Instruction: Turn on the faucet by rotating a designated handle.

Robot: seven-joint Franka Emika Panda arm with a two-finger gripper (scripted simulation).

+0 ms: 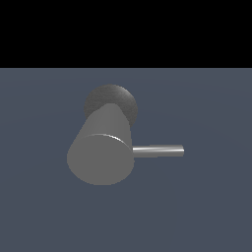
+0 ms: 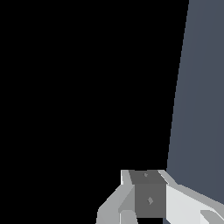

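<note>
A thick grey faucet (image 1: pixel 101 157) stands on a round base. Its thin handle (image 1: pixel 158 150) points toward the exterior view's right. The claw (image 2: pixel 146 205) shows only partly; its grip cannot be told.

Open floor (image 1: pixel 211 206) surrounds the handle (image 1: pixel 158 150) on all sides except where the faucet (image 1: pixel 101 152) body blocks.

The faucet (image 1: pixel 102 155) is coloured in a matte mid grey, and its round base (image 1: pixel 112 100) is shown in a darker, slightly speckled grey. The handle (image 1: pixel 158 150) is rendered in shiny light grey metal with pale highlights. The gripper (image 2: pixel 148 197) is seen white with a dark grey block.
</note>
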